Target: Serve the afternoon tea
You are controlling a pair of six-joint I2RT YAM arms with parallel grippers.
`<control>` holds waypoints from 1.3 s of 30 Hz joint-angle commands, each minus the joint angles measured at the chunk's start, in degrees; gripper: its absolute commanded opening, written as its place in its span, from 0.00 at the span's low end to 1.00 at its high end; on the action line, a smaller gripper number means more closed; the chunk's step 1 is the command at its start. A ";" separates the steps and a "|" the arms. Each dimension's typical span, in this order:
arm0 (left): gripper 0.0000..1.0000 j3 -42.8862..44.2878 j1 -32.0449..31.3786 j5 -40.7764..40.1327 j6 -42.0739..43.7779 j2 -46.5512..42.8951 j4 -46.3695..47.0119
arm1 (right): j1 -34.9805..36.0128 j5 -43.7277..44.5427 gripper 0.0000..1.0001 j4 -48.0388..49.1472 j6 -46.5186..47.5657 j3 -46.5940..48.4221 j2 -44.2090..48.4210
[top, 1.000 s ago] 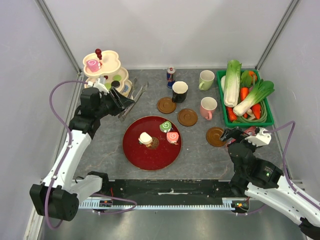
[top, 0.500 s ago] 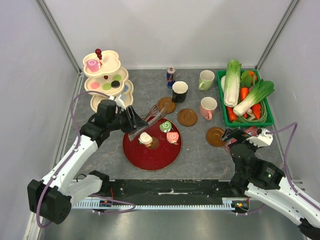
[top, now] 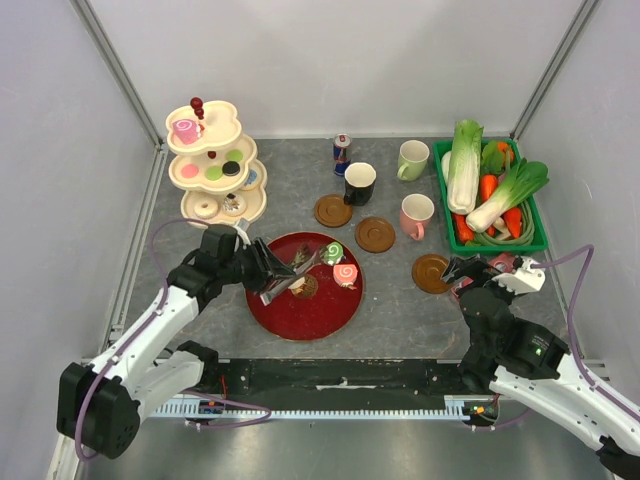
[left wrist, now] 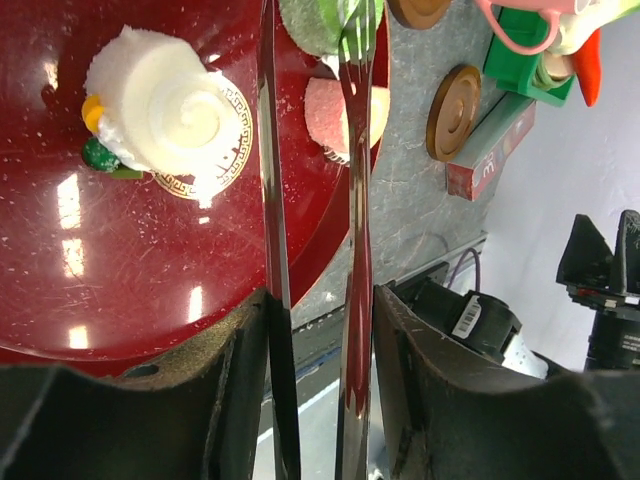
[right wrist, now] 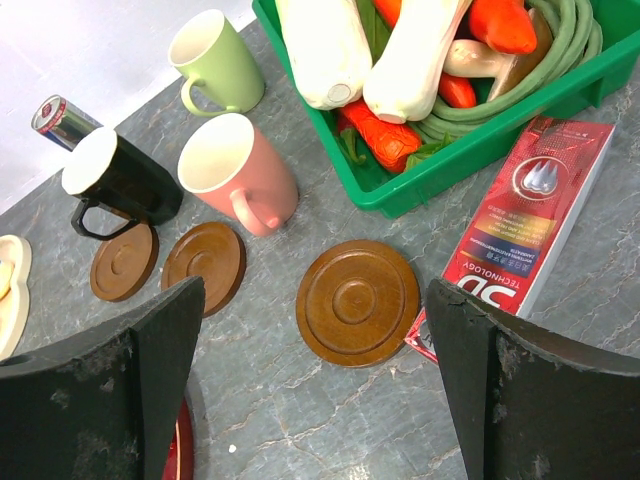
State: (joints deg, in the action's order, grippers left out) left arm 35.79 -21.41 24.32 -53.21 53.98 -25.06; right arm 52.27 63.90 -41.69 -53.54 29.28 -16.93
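Right gripper point(top: 460, 270): right of the red plate point(top: 300, 315), fingers spread wide, nothing in them. Left gripper point(top: 258, 270): at the plate's left rim, clamped on metal tongs point(left wrist: 357, 150), tips over the plate beside the white cream pastry point(left wrist: 170, 100). Green swirl roll point(top: 331, 252) and pink swirl roll point(top: 345, 273): plate's far-right part. Beyond the plate: pink mug point(top: 416, 214), black mug point(top: 359, 182), pale green mug point(top: 412, 158). Far left of the plate: tiered stand point(top: 205, 185) with more pastries.
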 commanded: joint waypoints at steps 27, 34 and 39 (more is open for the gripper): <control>0.37 -3.62 -0.13 11.36 -11.92 5.53 14.07 | 0.02 1.32 0.98 0.82 -0.86 -0.45 1.02; 0.45 -0.03 -0.21 11.72 -7.79 4.47 12.23 | 0.02 1.32 0.98 0.82 -0.78 -0.45 1.11; 0.49 6.65 -0.12 9.97 -1.03 5.17 6.88 | 0.02 1.75 0.98 0.82 -0.78 -0.19 0.93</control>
State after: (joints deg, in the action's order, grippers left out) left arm 35.73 -21.41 33.58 -61.36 59.35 -15.42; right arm 52.27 63.92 -41.67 -53.52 29.26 -16.32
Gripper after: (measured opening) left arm 0.485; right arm 0.982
